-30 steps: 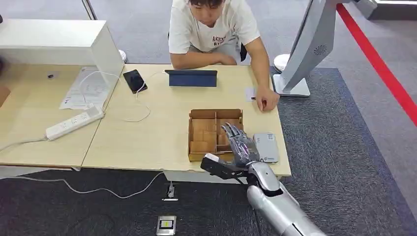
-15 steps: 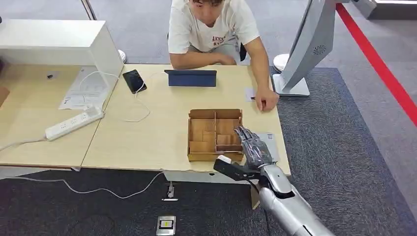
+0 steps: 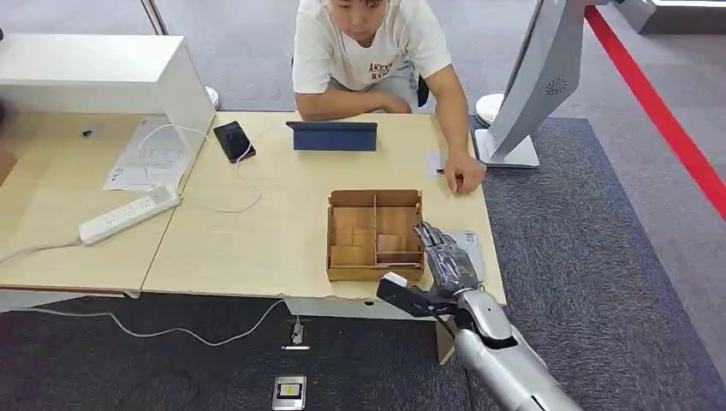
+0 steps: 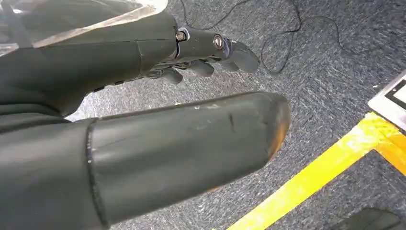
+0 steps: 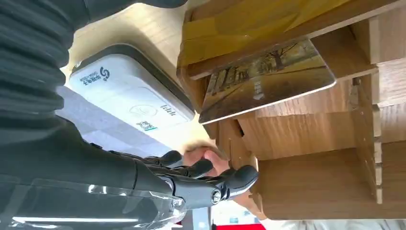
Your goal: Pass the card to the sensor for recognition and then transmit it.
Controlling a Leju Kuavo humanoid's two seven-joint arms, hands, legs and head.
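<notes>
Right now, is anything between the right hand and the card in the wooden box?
Partly: the card leans inside the wooden box, whose wall stands between it and the right hand beside the box over the sensor.

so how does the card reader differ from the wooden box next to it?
The card reader is white-grey, flat and closed on top; the wooden box is brown, open-topped and split into compartments. The reader looks smaller. The right hand hovers over the reader, beside the box. Both sit on the table.

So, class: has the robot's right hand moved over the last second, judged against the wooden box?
Yes. The right hand has shifted to the robot's right, from over the box's right compartments to its right edge, above the reader.
</notes>
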